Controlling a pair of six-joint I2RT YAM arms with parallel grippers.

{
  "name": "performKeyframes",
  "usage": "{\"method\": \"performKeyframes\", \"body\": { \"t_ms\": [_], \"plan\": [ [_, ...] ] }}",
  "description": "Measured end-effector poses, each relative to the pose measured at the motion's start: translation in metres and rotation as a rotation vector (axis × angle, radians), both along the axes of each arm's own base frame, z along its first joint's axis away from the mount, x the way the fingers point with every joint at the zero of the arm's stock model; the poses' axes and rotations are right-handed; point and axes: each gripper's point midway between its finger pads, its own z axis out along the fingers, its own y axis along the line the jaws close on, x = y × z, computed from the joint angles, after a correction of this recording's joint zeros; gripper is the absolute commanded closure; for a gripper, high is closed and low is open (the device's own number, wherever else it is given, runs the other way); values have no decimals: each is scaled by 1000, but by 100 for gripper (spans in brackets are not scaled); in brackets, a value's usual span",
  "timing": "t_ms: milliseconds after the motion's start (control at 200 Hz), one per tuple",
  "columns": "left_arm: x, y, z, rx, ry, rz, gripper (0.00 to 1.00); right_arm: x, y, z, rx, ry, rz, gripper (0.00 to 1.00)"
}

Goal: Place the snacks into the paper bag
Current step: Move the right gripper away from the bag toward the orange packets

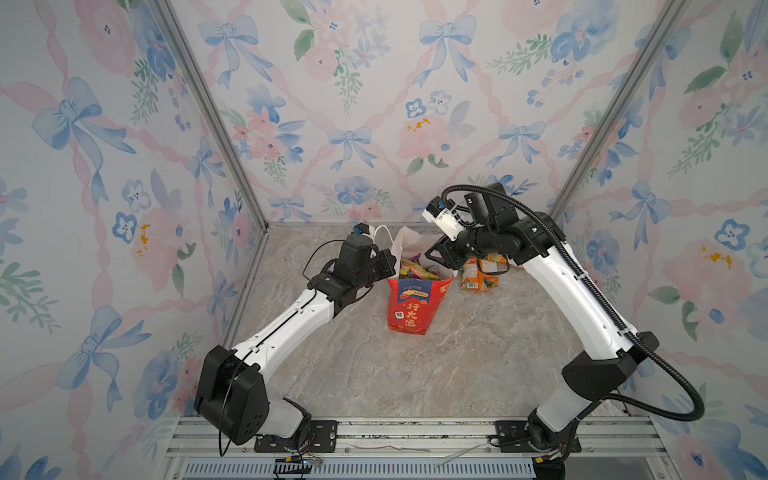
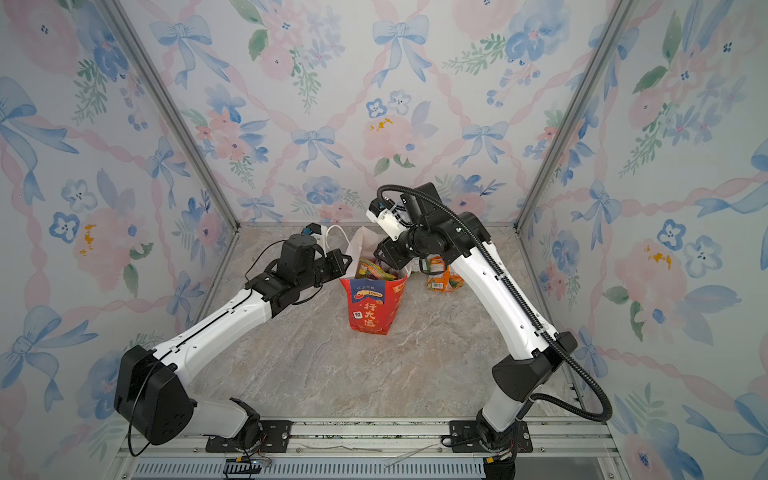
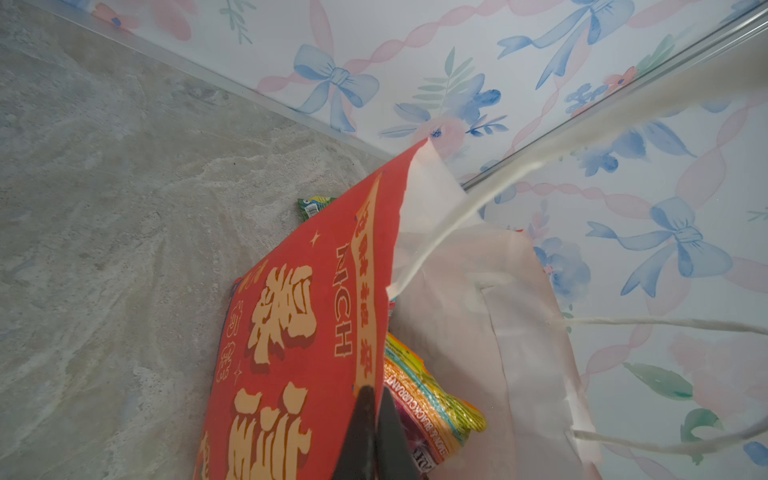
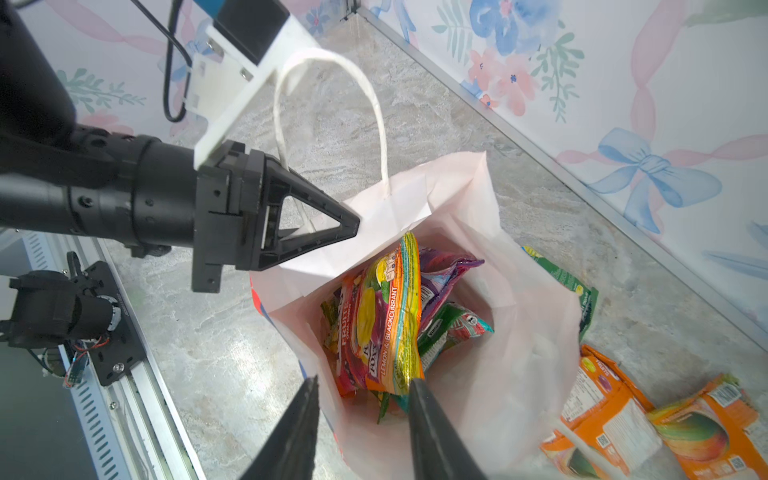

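1. So, the left gripper [image 4: 355, 226] is clenched on the rim of the tall red paper bag [image 1: 409, 309] [image 2: 372, 309], which has a white inside & white cord handles. The left wrist view shows its black fingertips [image 3: 365, 415] pressed together on the red wall's edge.
2. We see the bag upright on the grey marble-look tabletop [image 1: 374, 374], mouth open.
3. The right gripper [image 4: 363, 395] hangs over the bag's mouth w/ its jaws apart and nothing pinched between them. We can't tell whether one tip touches the packet below.
4. Inside the bag:
   - a crinkly orange-yellow packet [image 4: 390, 324] printed "LEMON & BLACKCURRANT" stands on edge
   - a purple packet [image 4: 446, 270] sits behind it
   - a green-red packet [image 4: 453, 328] sits beside it
5. Outside the bag, a green packet [image 4: 579, 291] sits just beside the outer wall; contact unclear.
6. Two orange packets [image 4: 611, 411] [image 4: 702, 432] lie on the tabletop near the bag, on the right arm's side.
7. One cord handle [image 4: 374, 104] arches up from the rim by the left gripper.
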Motion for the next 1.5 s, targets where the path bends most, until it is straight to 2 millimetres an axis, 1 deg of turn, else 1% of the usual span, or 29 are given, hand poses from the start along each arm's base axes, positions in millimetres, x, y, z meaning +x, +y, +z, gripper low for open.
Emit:
{"method": "performKeyframes", "body": {
  "t_ms": [120,205,290,365,485,645,880,1005,1195,1500],
  "plan": [
    [0,0,0,0,0,0,100,-9,-4,24,61,-48,-5,52],
    [0,0,0,0,0,0,100,-17,-7,39,103,-78,-3,51],
    [0,0,0,0,0,0,100,-24,-9,49,135,-92,2,51],
    [0,0,0,0,0,0,100,-29,-10,53,152,-91,7,51],
    [0,0,0,0,0,0,100,-30,-10,50,161,-75,4,51],
    [0,0,0,0,0,0,100,-33,-16,45,195,-36,-6,50],
    [0,0,0,0,0,0,100,-34,-44,57,281,-34,-72,49],
    [0,0,0,0,0,0,100,-34,-57,60,327,-28,-100,49],
    [0,0,0,0,0,-1,100,-26,-84,50,405,23,-176,47],
    [-1,-1,0,-3,2,-7,100,-15,-113,35,492,86,-272,37]
  ]
}}
